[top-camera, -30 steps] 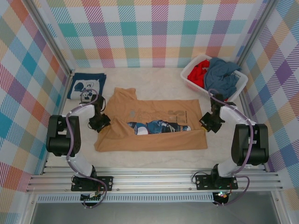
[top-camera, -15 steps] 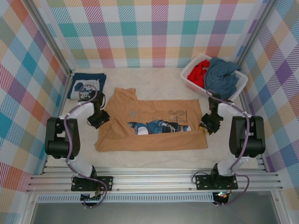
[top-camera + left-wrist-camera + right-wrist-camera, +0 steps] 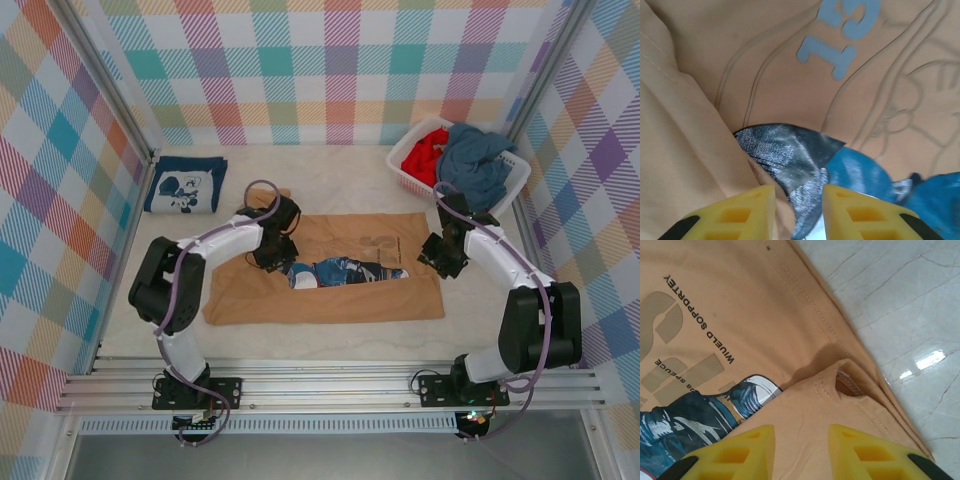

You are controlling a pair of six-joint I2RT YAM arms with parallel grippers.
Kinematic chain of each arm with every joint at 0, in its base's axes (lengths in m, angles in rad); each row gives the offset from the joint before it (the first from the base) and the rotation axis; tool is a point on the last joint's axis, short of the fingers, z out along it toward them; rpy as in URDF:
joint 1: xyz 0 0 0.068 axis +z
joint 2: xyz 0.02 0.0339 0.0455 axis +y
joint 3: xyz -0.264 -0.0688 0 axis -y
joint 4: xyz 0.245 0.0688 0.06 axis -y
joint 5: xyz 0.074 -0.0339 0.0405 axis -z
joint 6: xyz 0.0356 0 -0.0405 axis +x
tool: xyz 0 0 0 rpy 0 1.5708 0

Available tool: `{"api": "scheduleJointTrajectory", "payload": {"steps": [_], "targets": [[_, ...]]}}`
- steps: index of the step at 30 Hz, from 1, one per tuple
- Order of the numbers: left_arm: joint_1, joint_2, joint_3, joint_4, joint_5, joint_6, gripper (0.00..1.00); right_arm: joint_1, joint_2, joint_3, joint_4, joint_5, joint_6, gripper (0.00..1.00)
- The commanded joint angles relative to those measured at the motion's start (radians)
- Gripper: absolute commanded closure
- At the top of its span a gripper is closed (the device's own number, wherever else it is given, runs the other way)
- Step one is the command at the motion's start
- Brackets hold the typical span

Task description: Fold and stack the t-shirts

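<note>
Slippage is the risk: the tan t-shirt (image 3: 330, 300) lies mid-table, half folded, with the left gripper (image 3: 799, 195) over its print and the right gripper (image 3: 802, 432) at its right hem, both with fingers apart; a shallow pinch could catch one layer, undoing the fold.

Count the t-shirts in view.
4: tan tee spread mid-table, navy tee folded far left, red tee and grey-blue tee in the white basket. More may be hidden underneath.
</note>
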Motion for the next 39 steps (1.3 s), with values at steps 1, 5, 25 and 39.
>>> {"api": "scheduleJointTrajectory", "payload": {"steps": [1,5,25,39], "targets": [[-0.019,0.019,0.011,-0.048,-0.040,0.020,0.68,0.000,-0.025,-0.026,-0.006,-0.020,0.009,0.67],[-0.027,0.035,-0.001,-0.046,-0.077,0.051,0.67,0.000,-0.040,-0.044,0.000,-0.023,0.003,0.67],[0.158,0.016,0.074,-0.055,-0.185,0.105,0.60,0.002,-0.052,-0.074,0.017,-0.057,-0.008,0.70],[0.149,0.100,0.114,-0.097,-0.118,0.086,0.68,0.002,-0.066,-0.092,0.020,-0.051,0.001,0.70]]}}
